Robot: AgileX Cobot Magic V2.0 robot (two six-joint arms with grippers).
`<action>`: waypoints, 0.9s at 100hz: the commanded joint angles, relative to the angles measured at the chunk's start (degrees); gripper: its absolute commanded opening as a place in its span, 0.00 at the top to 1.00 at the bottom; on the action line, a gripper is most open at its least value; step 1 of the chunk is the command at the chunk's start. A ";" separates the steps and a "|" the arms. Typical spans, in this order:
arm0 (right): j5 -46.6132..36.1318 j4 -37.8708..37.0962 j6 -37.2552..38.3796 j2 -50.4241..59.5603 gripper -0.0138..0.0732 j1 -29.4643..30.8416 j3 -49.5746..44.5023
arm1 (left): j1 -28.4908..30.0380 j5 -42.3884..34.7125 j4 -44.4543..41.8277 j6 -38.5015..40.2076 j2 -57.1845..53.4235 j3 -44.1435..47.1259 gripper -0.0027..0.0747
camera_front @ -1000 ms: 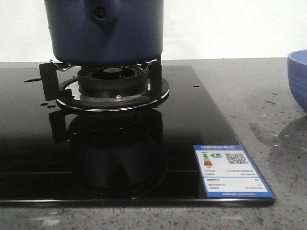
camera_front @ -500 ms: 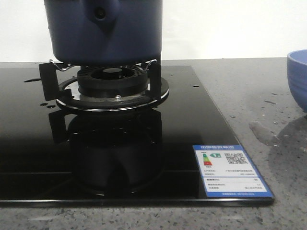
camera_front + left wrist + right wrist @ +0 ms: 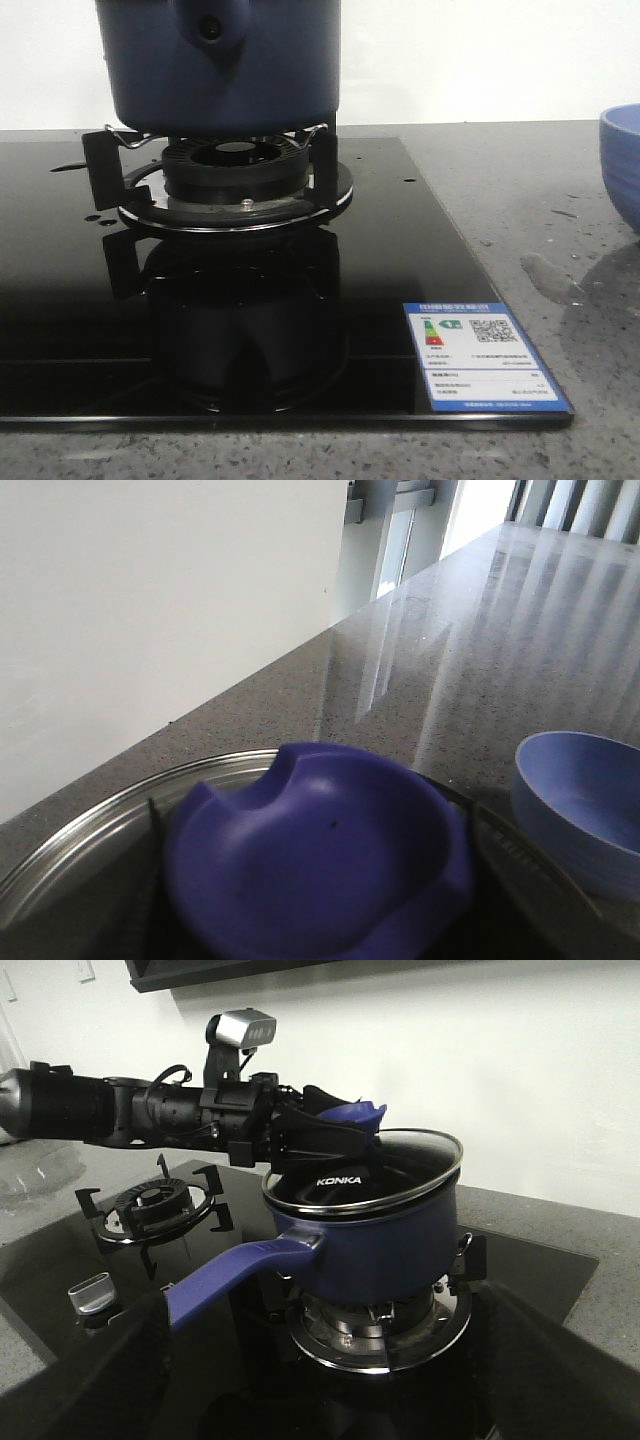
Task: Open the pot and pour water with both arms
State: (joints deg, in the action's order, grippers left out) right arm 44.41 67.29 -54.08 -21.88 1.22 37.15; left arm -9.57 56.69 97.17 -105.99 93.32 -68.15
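Pot [image 3: 385,1250], dark navy, sits on the burner's pan support [image 3: 235,185] on the black glass cooktop [image 3: 400,260]; in the front view only its lower body [image 3: 222,65] and handle stub with a round hole show. Right wrist view: long blue handle [image 3: 240,1265] sticks out toward the camera, glass lid [image 3: 375,1175] with metal rim and KONKA print sits slightly tilted on the pot, edge near the handle a bit raised. Left gripper [image 3: 320,1130] reaches in from the side on a black arm [image 3: 120,1110], fingers closed around the blue lid knob [image 3: 355,1115]. Left wrist view: knob [image 3: 320,865] fills the lower frame, lid rim [image 3: 90,830] curving round it, fingers blurred dark on both sides of the knob. Right gripper open and empty, its fingers dark blurs at the lower corners of the right wrist view. Second burner [image 3: 150,1205] stands behind the pot, further along the cooktop, with a control knob [image 3: 93,1295] near the cooktop's edge. Light blue bowl [image 3: 622,160] on the grey stone counter [image 3: 560,230], off the cooktop on the robot's right; also in left wrist view [image 3: 580,810]. Energy label sticker [image 3: 485,355] at the cooktop's front right corner. Water drops and wet patches on the counter near the bowl.
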 commanded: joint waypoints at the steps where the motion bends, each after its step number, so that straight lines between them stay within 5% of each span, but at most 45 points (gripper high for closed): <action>1: -3.09 3.18 -0.79 -0.29 0.20 0.02 1.83 | 0.17 2.90 5.37 0.94 -2.95 -2.41 0.63; 47: -8.80 3.18 -0.16 -1.35 0.33 0.02 1.83 | 7.56 -0.94 4.64 7.26 -17.39 -1.71 0.62; 90: -13.45 2.04 2.83 -17.66 0.32 0.02 1.83 | 8.40 -13.56 -1.10 9.10 -40.63 15.81 0.54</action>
State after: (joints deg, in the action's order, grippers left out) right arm 33.10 67.70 -51.68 -36.28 1.22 37.15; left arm 0.00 45.70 91.97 -97.58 57.20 -54.10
